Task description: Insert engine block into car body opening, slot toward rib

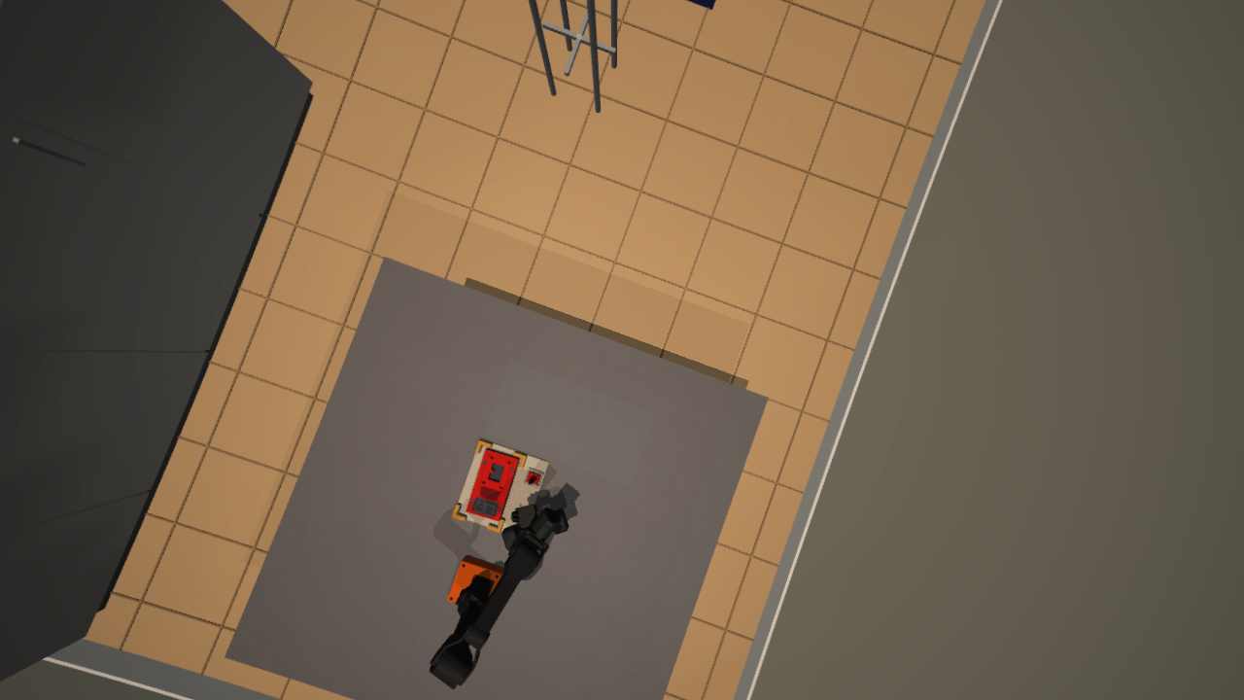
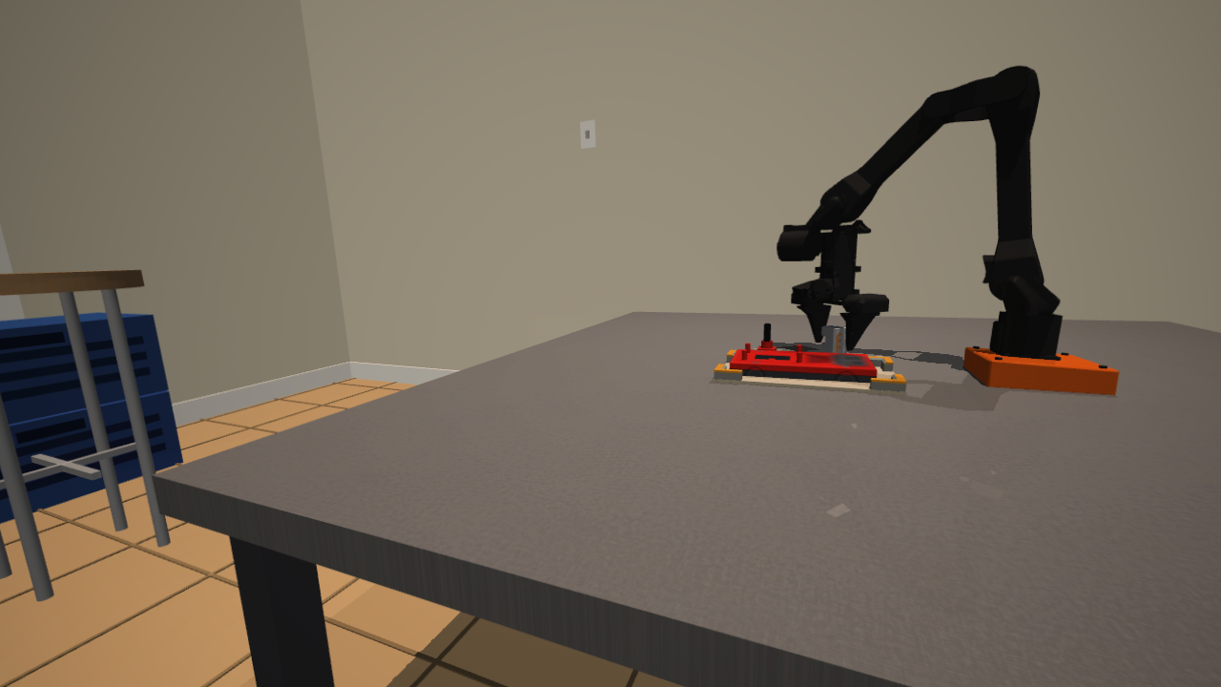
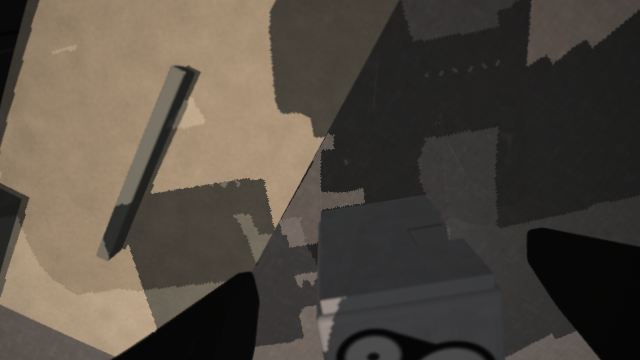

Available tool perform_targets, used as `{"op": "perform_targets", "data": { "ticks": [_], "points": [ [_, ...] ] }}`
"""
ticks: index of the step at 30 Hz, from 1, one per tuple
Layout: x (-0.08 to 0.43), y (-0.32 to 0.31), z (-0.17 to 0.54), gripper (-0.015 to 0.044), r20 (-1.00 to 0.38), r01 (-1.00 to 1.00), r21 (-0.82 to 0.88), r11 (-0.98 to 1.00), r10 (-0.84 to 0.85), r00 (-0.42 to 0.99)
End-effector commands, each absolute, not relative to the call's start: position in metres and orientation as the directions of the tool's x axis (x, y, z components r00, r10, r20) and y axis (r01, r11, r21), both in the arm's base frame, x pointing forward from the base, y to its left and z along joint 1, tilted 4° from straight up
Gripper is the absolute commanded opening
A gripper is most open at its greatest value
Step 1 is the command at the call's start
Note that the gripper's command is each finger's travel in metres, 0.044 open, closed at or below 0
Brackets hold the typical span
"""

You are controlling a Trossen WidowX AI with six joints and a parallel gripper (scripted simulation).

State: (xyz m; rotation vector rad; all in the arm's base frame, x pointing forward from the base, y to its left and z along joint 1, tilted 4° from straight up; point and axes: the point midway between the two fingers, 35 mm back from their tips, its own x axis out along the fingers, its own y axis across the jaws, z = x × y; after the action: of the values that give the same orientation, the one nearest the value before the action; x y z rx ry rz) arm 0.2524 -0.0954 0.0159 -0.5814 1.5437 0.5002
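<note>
The engine block (image 2: 835, 338) (image 3: 405, 280), a grey block with two ringed circles on one face, stands on the table just off the board's edge. My gripper (image 2: 835, 344) (image 3: 390, 266) is open around it, one finger on each side, with gaps showing to both fingers in the wrist view. In the top view the block is hidden under the arm. The red car body (image 1: 491, 490) (image 2: 802, 364) lies on the cream board (image 2: 802, 382) (image 3: 225, 100), out of the wrist view. It has dark areas on top; its opening and rib are too small to make out surely.
A thin grey bar (image 3: 150, 160) stands out from the board beside the block. A small red part with a black post (image 1: 532, 477) (image 2: 766, 335) is on the board beside the car. Orange-and-grey corner brackets (image 2: 887, 385) surround the car. The orange arm base (image 1: 473, 575) (image 2: 1042, 372) stands nearby.
</note>
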Motion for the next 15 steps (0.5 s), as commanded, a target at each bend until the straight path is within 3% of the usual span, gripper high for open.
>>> {"op": "perform_targets", "data": {
  "ticks": [1,6,13,15],
  "points": [
    [0.2519,-0.0944,0.0144,0.0283,-0.998,-0.640,-0.028,0.768,-0.055,-0.022],
    [0.2519,-0.0944,0.0144,0.0151,-0.998,-0.640,-0.028,0.768,-0.055,-0.022],
    [0.2519,-0.0944,0.0144,0.0105,-0.998,-0.640,-0.028,0.768,-0.055,-0.022],
    [0.2520,-0.0944,0.0149,0.0052,-0.998,-0.640,-0.028,0.768,-0.055,-0.022]
  ]
}}
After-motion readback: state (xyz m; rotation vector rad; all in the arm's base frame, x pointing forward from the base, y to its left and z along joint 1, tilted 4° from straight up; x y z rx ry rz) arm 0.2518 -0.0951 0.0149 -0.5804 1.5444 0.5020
